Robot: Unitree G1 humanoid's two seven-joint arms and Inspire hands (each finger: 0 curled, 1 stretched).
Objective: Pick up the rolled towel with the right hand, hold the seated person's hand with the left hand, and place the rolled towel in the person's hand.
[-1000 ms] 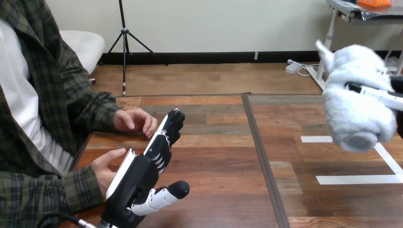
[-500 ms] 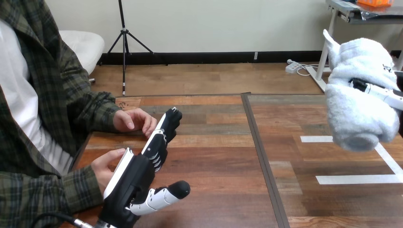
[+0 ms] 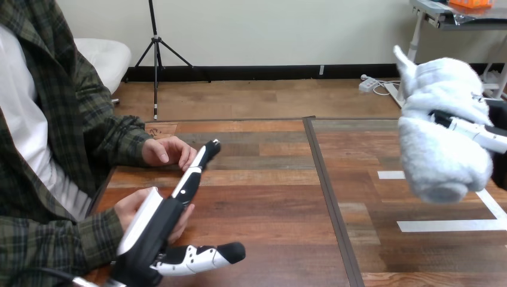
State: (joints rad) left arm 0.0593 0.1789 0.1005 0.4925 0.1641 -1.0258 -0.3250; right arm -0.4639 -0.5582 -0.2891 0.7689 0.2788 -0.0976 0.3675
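rolled towel (image 3: pixel 439 134) is up off the table (image 3: pixel 269 197) at the far right, clamped in my right hand (image 3: pixel 478 130). fingers wrap across its middle, so the roll hangs end-down and stays rolled. it's well apart from the person, nothing delivered yet.

left hand (image 3: pixel 156 230) is at near left, turned on edge, fingers straight and pointing far, thumb stuck out to the right. not closed on anything. it sits over the person's near hand (image 3: pixel 136 206), whose fingertips show just past my palm on the right. looks like contact, can't confirm. no curl round it, so the hold step reads as not done.

person's far hand (image 3: pixel 167 150) rests on the table just left of my fingertips, not involved.

my read: the edge-on pose is for sliding in alongside their palm, then curling. next, left hand needs to close gently on that hand and present it open. risk: towel arriving with no open palm to take it.
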